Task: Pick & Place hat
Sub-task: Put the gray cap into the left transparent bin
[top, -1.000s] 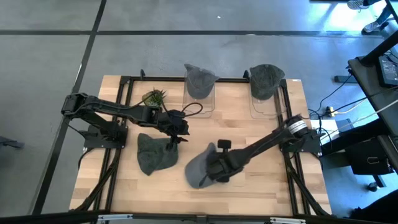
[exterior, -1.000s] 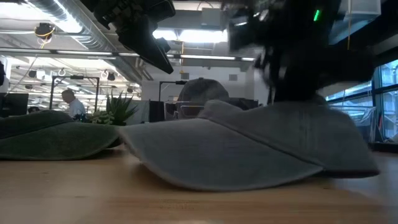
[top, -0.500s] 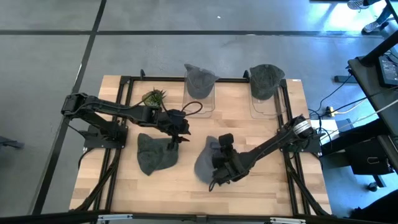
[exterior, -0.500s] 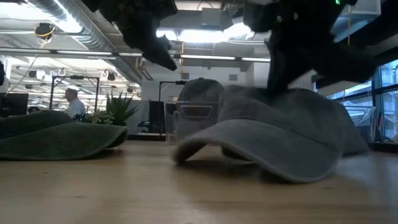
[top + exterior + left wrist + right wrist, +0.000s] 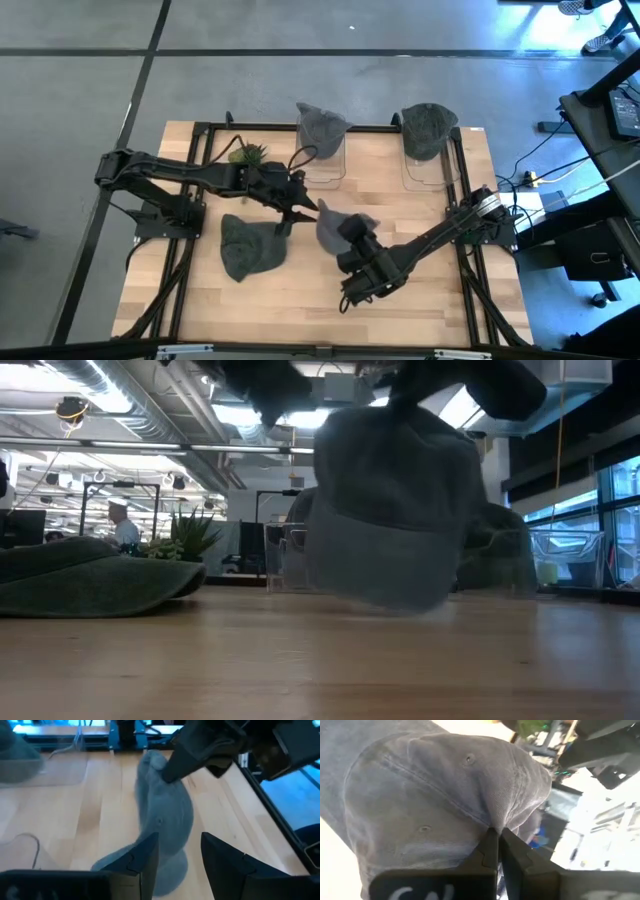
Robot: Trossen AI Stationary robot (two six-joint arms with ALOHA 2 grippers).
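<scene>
A grey cap (image 5: 332, 220) hangs from my right gripper (image 5: 350, 236), which is shut on it near the table's middle. In the low view the grey cap (image 5: 392, 510) is tipped up, brim downward, low over the wood. My left gripper (image 5: 304, 210) is open just left of the cap; in the left wrist view its fingers (image 5: 146, 856) stand either side of the brim's lower edge (image 5: 167, 865). A dark green cap (image 5: 248, 246) lies flat on the table below the left arm. My right gripper pinches a fold of cloth on the cap's crown (image 5: 492, 822) between its two shut fingers (image 5: 490, 851). It comes from the near right side, slanting down. The cap hangs below the fingers with its brim lowest; whether the brim touches the table I cannot tell.
Two more caps sit on clear stands at the far edge, one grey (image 5: 320, 126) and one green (image 5: 428, 128). A small plant (image 5: 248, 154) stands far left. Bare wood lies along the near edge (image 5: 300, 300).
My right gripper has moved up and toward the far edge, carrying the grey cap. The cap lay on the table on its brim; now it is raised and tipped upright, brim hanging. My left gripper has moved right, toward the cap.
</scene>
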